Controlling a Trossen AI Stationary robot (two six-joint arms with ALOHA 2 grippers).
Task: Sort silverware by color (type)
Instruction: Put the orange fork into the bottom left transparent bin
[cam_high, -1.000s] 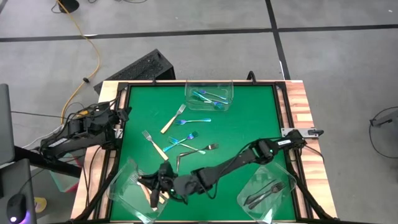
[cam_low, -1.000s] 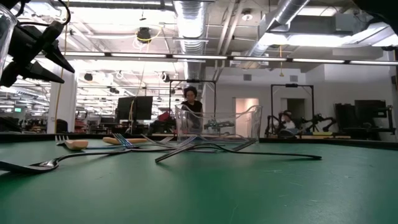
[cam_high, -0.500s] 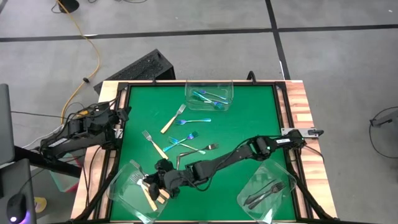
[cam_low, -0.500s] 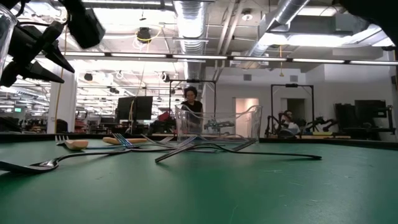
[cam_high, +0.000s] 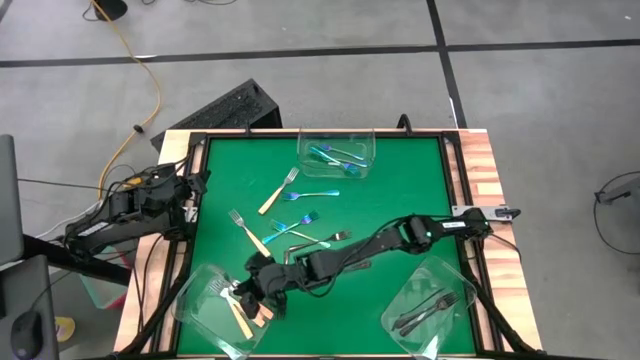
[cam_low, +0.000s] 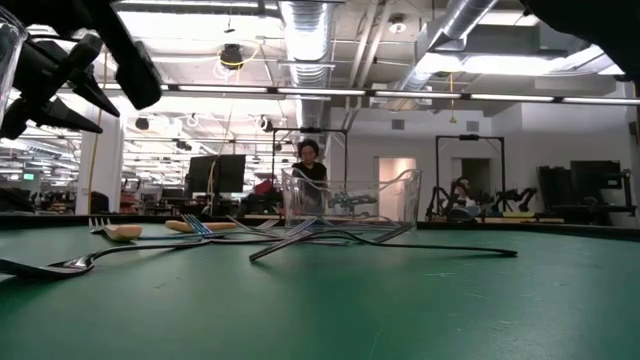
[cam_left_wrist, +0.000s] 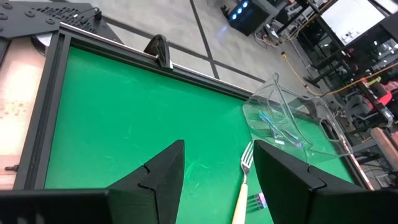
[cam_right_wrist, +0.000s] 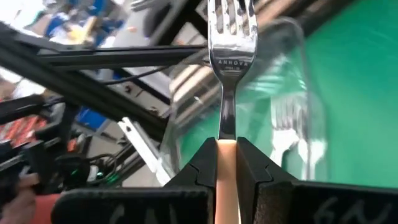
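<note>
only right wrist | fork (cam_right_wrist: 229, 43) clamped between fingers (cam_right_wrist: 200, 169) | high: hidden

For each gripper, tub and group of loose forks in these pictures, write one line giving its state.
Right gripper: shut on a tan-handled fork, above the near-left tub.
Left gripper: open, empty, at the table's left edge.
Near-left tub: holds tan-handled forks.
Far tub: holds blue-handled forks.
Near-right tub: holds dark metal forks.
Loose forks: lying flat mid-table, unsorted.

Forks (cam_high: 293, 224) on table (cam_high: 400, 190), between tubs (cam_high: 337, 152)
</note>
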